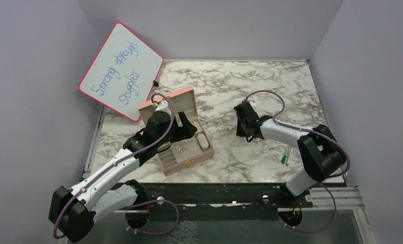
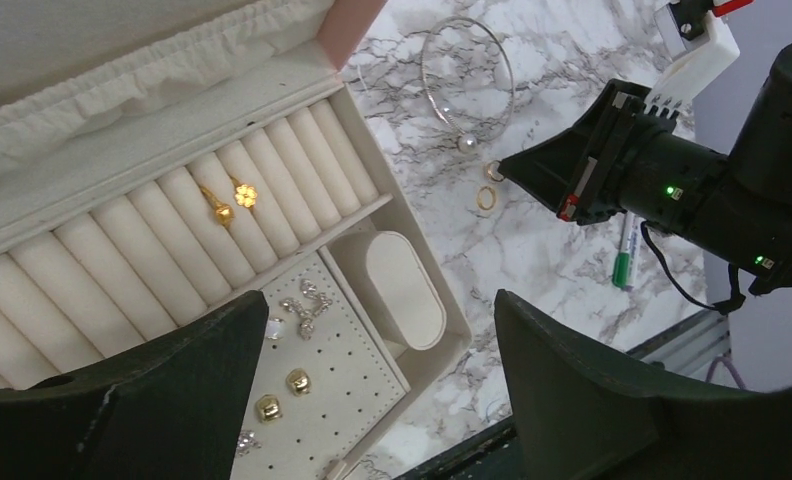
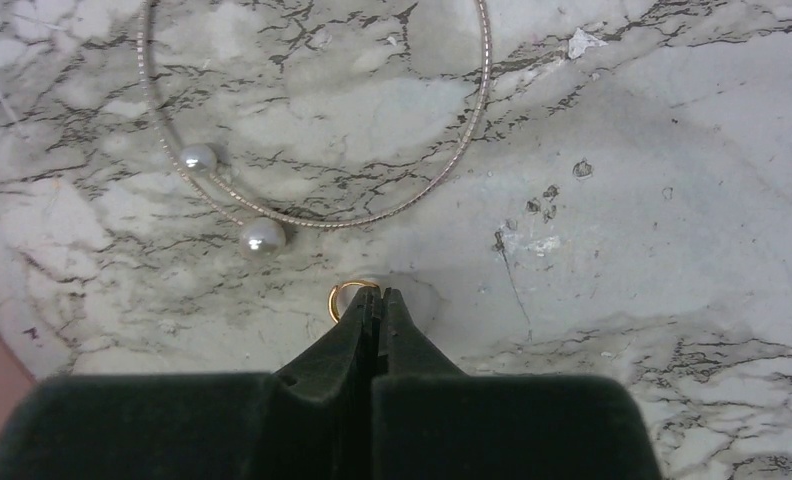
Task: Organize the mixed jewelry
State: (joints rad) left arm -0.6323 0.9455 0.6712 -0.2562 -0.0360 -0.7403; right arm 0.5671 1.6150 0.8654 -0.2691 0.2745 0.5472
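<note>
The pink jewelry box point(image 1: 206, 154) stands open, left of centre. In the left wrist view its cream inside point(image 2: 122, 150) holds two gold rings point(image 2: 220, 210) in the ring rolls, gold studs point(image 2: 296, 381) and sparkly earrings point(image 2: 302, 305) on the peg pad. My left gripper point(image 2: 377, 400) hangs open and empty above the box. My right gripper point(image 3: 377, 295) is shut with its tips on a small gold ring point(image 3: 338, 299) on the marble. Another gold ring point(image 2: 486, 198) lies beside it. A thin wire bangle with two pearls point(image 3: 262, 237) lies just beyond.
A whiteboard point(image 1: 120, 71) with handwriting leans at the back left. A green-and-white pen point(image 1: 286, 155) lies near the right arm's base. Walls close in the marble table point(image 1: 270, 81) on three sides. A dark rail runs along the near edge.
</note>
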